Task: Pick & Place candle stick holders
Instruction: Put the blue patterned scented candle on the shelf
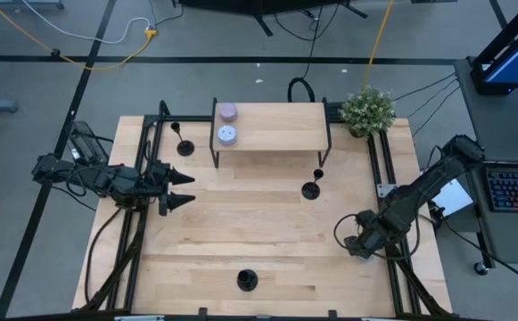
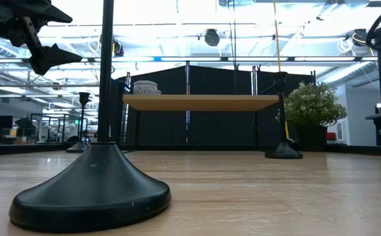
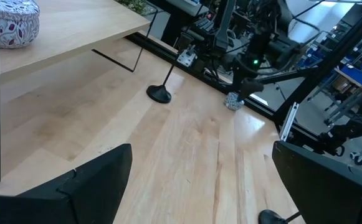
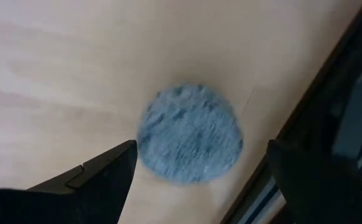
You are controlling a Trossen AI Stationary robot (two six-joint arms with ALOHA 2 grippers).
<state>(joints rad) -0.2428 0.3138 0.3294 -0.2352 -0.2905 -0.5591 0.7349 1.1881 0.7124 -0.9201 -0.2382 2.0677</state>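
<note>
Three black candle stick holders stand upright on their round bases on the wooden table. One (image 1: 184,145) stands at the far left beside the shelf. One (image 1: 310,189) stands right of the middle, in front of the shelf; it also shows in the left wrist view (image 3: 161,93). One (image 1: 247,281) stands near the front edge and looms large in the low view (image 2: 92,187). My left gripper (image 1: 187,189) is open and empty at the table's left side, raised above it, pointing right. My right gripper (image 1: 358,245) is open at the right edge, pointing down over a round blue-grey tin (image 4: 190,134).
A wooden shelf on black legs (image 1: 272,125) stands at the far middle, with a lilac tin (image 1: 228,111) and a pale tin (image 1: 227,135) on its left end. A potted plant (image 1: 367,109) stands at the far right corner. Black rails run along both side edges.
</note>
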